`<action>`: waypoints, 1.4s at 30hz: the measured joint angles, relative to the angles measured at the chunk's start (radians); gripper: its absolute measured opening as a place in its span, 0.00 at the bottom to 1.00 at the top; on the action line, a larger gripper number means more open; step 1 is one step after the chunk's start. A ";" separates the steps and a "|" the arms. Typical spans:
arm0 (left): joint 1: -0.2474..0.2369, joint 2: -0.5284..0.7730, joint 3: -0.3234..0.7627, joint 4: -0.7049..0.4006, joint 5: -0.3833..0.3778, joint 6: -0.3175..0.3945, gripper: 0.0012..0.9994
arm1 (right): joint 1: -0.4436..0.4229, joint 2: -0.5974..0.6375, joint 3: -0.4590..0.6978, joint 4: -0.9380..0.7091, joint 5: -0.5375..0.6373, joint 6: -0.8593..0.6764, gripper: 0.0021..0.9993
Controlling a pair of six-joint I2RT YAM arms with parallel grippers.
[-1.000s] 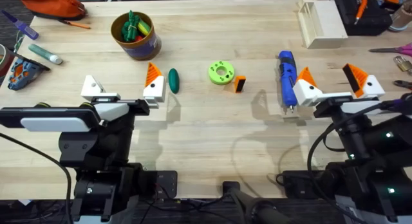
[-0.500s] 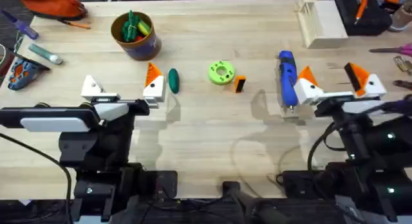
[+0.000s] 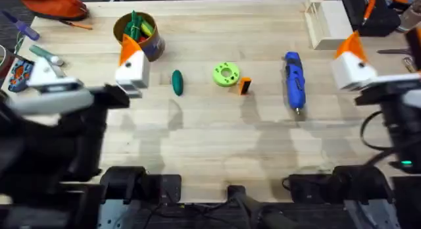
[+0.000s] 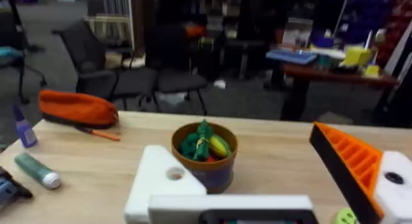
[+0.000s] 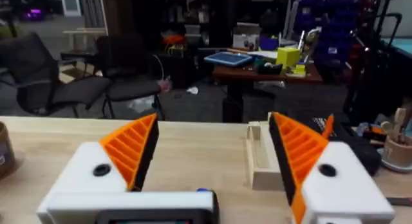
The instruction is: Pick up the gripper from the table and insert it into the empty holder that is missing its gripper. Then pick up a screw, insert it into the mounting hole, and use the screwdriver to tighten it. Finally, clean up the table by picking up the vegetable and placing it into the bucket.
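Left gripper [image 3: 85,74]: raised above the table's left side, jaws spread wide, nothing between them. One finger carries an orange ribbed pad [image 4: 351,161]; the other is the holder [image 4: 158,179], a bare white wedge with an open mounting hole, its pad missing.
Right gripper [image 5: 209,159]: raised over the right side, jaws apart and empty, both fingers faced with orange ribbed pads.
Table [image 3: 210,143]: pale wood; the near strip between the arm bases is bare.
Gripper [image 3: 245,85]: the loose orange block with a black side lies mid-table, just beside the lime-green disc [image 3: 225,74], on the side toward the screwdriver. Its long axis appears to run roughly near-to-far with a slight tilt; which end leads cannot be told.
Screwdriver [image 3: 293,81]: lies right of centre, long axis near-to-far, metal tip toward the arm bases.
Vegetable [image 3: 177,82]: dark green, left of the disc, long axis near-to-far, well apart from the block.
Bucket [image 3: 139,35]: far left, upright, already holding toy greens.
Wooden box [image 3: 327,22]: far right corner.
Step in hand (judgement): fetching the block, not yet begun.
Method (judgement): descend directly over the block, close the fingers across its short sides, keep clear of the adjacent disc, and lift with the black side oriented so it can seat against the holder.
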 joint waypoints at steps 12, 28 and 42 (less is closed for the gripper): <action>0.000 0.662 0.515 -0.436 -0.018 -0.001 0.99 | 0.000 0.560 0.528 -0.536 0.003 0.008 0.99; 0.000 1.178 0.805 -0.680 -0.015 -0.001 0.99 | 0.000 1.024 0.796 -0.931 -0.005 0.088 0.99; -0.185 1.215 0.816 -0.732 -0.021 -0.149 0.99 | 0.000 1.030 0.798 -0.930 -0.005 0.094 0.99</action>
